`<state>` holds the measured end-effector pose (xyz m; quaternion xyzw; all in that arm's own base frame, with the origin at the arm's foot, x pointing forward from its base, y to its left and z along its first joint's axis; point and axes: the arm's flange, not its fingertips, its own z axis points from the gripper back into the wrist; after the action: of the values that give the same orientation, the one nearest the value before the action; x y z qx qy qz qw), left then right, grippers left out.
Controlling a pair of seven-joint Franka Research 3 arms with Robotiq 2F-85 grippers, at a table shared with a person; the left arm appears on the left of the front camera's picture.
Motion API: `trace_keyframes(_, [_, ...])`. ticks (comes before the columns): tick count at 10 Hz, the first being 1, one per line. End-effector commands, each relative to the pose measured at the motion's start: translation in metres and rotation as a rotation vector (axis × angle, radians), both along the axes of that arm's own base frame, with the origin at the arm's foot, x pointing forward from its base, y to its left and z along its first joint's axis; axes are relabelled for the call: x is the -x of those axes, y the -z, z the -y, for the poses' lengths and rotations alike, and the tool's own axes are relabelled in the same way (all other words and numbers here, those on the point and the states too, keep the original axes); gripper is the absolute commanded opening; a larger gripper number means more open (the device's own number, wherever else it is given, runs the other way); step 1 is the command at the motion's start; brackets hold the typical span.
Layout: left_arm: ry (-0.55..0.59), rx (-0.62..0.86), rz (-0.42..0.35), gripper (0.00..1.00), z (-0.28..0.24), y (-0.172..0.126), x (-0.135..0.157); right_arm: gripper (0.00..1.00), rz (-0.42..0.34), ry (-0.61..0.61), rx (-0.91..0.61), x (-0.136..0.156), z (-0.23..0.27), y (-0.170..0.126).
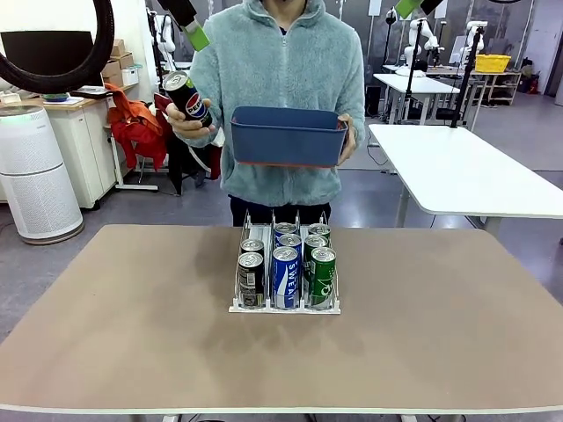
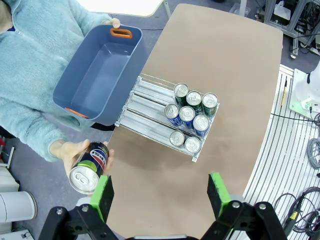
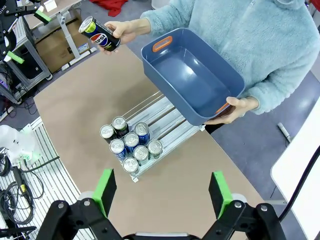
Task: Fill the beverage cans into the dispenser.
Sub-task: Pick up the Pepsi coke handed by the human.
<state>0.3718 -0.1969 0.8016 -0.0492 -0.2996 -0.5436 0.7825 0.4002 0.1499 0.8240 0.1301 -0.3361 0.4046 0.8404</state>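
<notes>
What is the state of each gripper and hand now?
Left gripper: open, empty.
Right gripper: open, empty.
One hand: holds a Pepsi can.
Other hand: holds the bin.

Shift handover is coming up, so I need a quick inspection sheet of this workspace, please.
Surface: brown table, dispenser at its middle.
Job's things: dispenser holds eight cans, two black, three blue, three green; person holds a Pepsi can.
Clutter: empty blue bin, in the person's other hand.
Grippers: left gripper open, right gripper open, both above the table.
Cables: loose cables beside the table.
Surroundings: white table, air purifier.
</notes>
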Motion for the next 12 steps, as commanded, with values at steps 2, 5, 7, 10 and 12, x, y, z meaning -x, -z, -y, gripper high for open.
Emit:
trace_keyframes(2, [0.001,-0.012,-0.004,1.0,-0.002,0.002,0.001,0.99,0.002,-0.016,-0.014,0.002,0.001,0.002])
trace_keyframes(5, [0.001,-0.012,-0.004,1.0,-0.002,0.002,0.001,0.99,0.002,-0.016,-0.014,0.002,0.001,0.002])
trace_keyframes(7, [0.001,-0.012,-0.004,1.0,-0.002,0.002,0.001,0.99,0.002,-0.016,-0.014,0.002,0.001,0.002])
trace_keyframes(10, [-0.063,0.042,0.033,1.0,-0.007,0.001,-0.008,0.99,0.002,-0.016,-0.014,0.002,0.001,0.002])
trace_keyframes(12, [-0.133,0.082,0.027,1.0,-0.022,0.0,-0.014,0.99,0.002,-0.016,-0.014,0.002,0.001,0.002])
